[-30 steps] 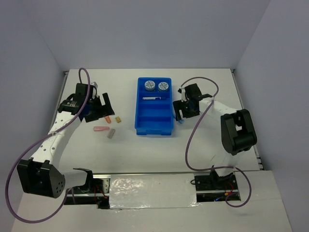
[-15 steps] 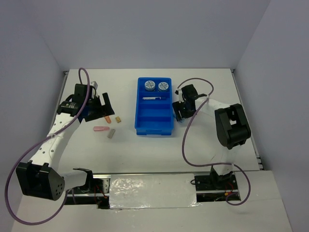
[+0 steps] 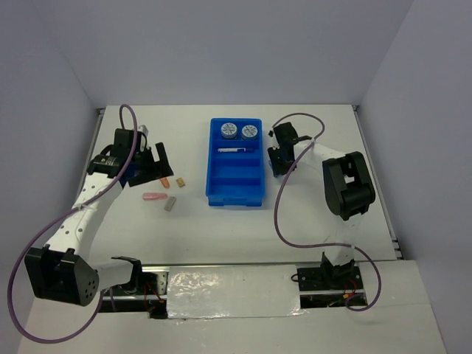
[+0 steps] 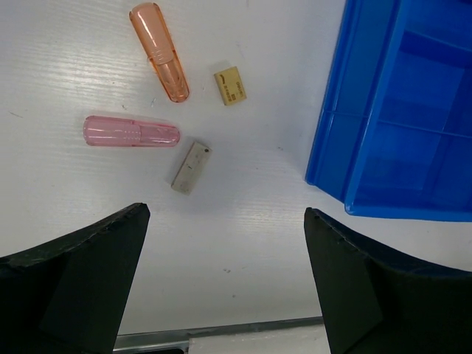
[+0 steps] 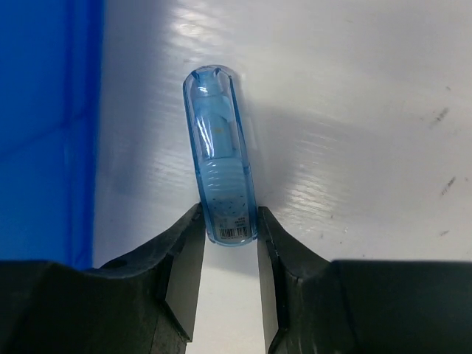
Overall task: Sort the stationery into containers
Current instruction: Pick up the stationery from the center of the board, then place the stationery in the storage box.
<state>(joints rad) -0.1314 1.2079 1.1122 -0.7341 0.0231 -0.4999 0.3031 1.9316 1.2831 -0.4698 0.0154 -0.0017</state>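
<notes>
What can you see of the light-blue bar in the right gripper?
The light-blue bar is a translucent plastic capsule with a rounded far end, a ribbed middle and a barcode label near its gripped end. The right gripper pinches that end between its black fingers, the bar pointing out ahead. It is over the white table, beside the blue tray, apart from its wall. Whether it touches the table cannot be told.

Rolls (image 3: 229,130) and pen (image 3: 231,150) lie in the tray (image 3: 236,189), four bars (image 3: 153,197) to its left.
</notes>
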